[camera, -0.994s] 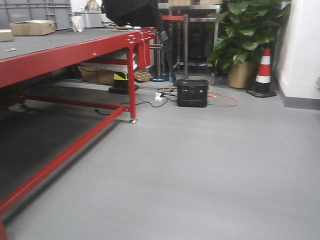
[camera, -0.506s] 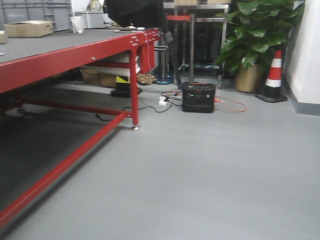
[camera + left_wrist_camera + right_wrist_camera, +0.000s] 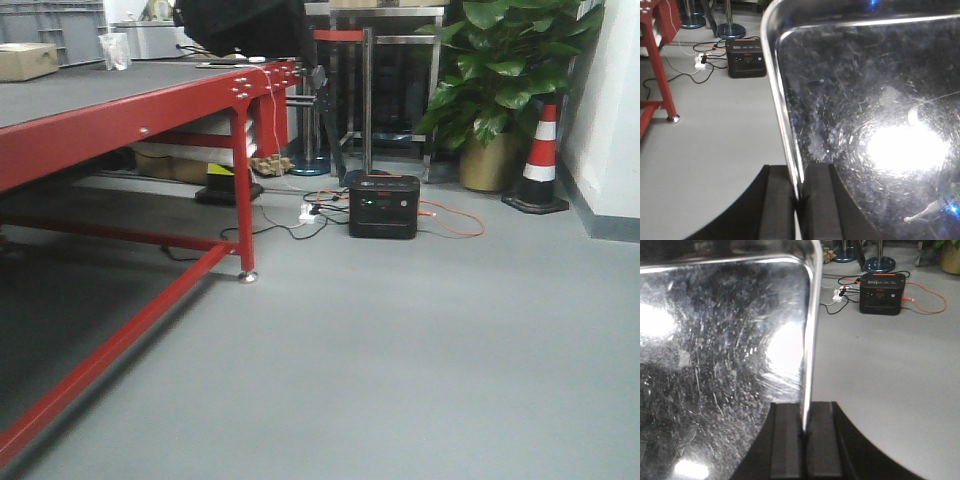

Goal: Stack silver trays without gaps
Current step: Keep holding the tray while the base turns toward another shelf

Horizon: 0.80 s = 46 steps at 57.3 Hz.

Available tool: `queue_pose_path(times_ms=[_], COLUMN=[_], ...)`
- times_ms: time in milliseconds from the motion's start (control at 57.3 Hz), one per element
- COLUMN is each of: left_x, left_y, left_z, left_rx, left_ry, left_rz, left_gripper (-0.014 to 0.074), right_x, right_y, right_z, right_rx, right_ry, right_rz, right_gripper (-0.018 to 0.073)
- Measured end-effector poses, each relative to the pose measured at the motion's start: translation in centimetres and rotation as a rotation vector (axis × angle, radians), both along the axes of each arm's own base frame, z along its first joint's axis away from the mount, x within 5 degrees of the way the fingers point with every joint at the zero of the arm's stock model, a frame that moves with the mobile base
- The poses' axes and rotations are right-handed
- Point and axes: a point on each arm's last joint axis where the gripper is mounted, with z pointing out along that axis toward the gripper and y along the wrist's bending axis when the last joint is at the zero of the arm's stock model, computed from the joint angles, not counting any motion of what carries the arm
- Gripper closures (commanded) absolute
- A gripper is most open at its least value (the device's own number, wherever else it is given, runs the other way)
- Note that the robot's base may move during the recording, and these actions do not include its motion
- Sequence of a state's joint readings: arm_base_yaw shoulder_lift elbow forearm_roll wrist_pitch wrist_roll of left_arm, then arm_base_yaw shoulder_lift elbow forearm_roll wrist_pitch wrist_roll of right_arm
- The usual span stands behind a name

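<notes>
Left claw (image 3: 799, 200) clenched on the thin rim of tray (image 3: 865, 100), black pads (image 3: 777, 205) pressed either side of the edge. Right claw (image 3: 805, 432) clamped the same way on the opposite rim; judged to be one tray, gripped between both arms. Held in the air over grey floor (image 3: 705, 130), near red-framed surface (image 3: 80, 90) but not on it. No second tray and no stack anywhere in view, so judged early: lifted only, with setting down, nesting and squaring flush all left to do. Shiny stainless steel, bottom covered in fine swirling scratches and blown out by lamp glare. Shallow pan, rounded corners, flat out-turned lip: probably slick and narrow for a pinch. Pads matt, blocky, rubber-like. Nothing of tray or claws in the front view.
</notes>
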<state>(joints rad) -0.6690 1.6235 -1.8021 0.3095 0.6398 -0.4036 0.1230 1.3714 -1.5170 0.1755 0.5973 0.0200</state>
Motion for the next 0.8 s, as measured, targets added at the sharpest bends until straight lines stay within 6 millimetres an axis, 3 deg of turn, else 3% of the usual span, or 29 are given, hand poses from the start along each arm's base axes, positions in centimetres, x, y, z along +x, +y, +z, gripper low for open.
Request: queue_pose_path(times_ms=[802], left_x=[0.00], left_y=[0.00], left_z=[0.00], left_rx=[0.000], left_ry=[0.000], left_rz=[0.000], left_gripper=[0.0603], right_x=[0.01], right_y=[0.00], right_z=[0.02], right_rx=[0.000], right_ry=[-0.002], right_rz=[0.000], right_gripper=[0.0638])
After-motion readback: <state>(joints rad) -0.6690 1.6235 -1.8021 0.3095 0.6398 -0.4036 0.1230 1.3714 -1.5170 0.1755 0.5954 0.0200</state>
